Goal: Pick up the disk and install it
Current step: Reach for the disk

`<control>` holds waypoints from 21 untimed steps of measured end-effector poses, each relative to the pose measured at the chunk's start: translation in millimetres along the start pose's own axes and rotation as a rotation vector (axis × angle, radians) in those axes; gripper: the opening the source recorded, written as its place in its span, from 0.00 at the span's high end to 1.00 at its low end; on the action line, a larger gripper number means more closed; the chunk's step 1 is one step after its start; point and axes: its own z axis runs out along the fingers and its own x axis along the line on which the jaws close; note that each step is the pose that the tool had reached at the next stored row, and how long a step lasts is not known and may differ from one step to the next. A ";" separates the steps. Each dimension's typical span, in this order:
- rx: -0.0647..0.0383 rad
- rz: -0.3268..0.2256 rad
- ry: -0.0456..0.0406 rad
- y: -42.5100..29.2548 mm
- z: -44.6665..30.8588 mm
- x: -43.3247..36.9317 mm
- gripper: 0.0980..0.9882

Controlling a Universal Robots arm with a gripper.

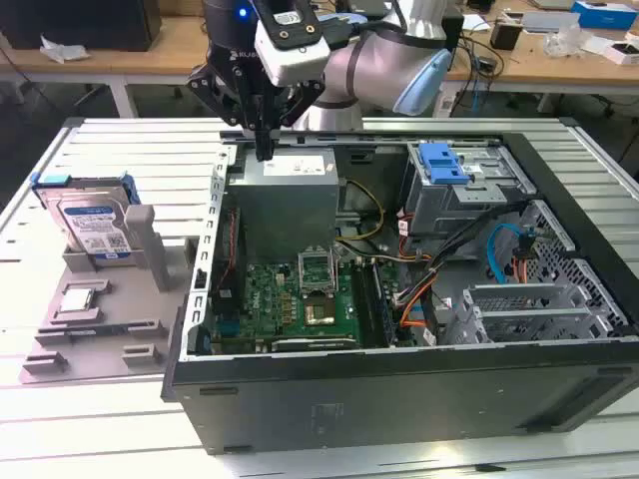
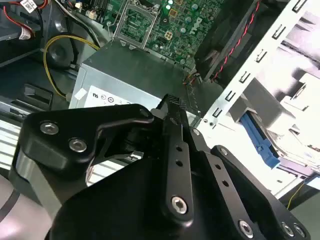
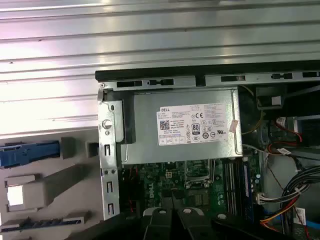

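The gripper (image 1: pixel 264 150) hovers over the power supply (image 1: pixel 285 190), jaws together and empty; the disk (image 1: pixel 95 225) stands in a holder (image 1: pixel 140 319), well apart; pickup not begun; grasping likely needs opened jaws.

A printed label (image 3: pixel 196 125) stands on the power supply (image 3: pixel 145 132), another on the disk (image 1: pixel 97 225).

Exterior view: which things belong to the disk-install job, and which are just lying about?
Job: the disk, upright in the grey holder at the exterior view's left; the gripper, shut and empty, above the open computer case; the drive cage inside it.
Lying about: the square processor chip on the same holder; the blue box on the far bench.
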 end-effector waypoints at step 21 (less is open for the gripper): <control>0.000 0.000 0.0000 -5.0 -1.8 66.8 0.99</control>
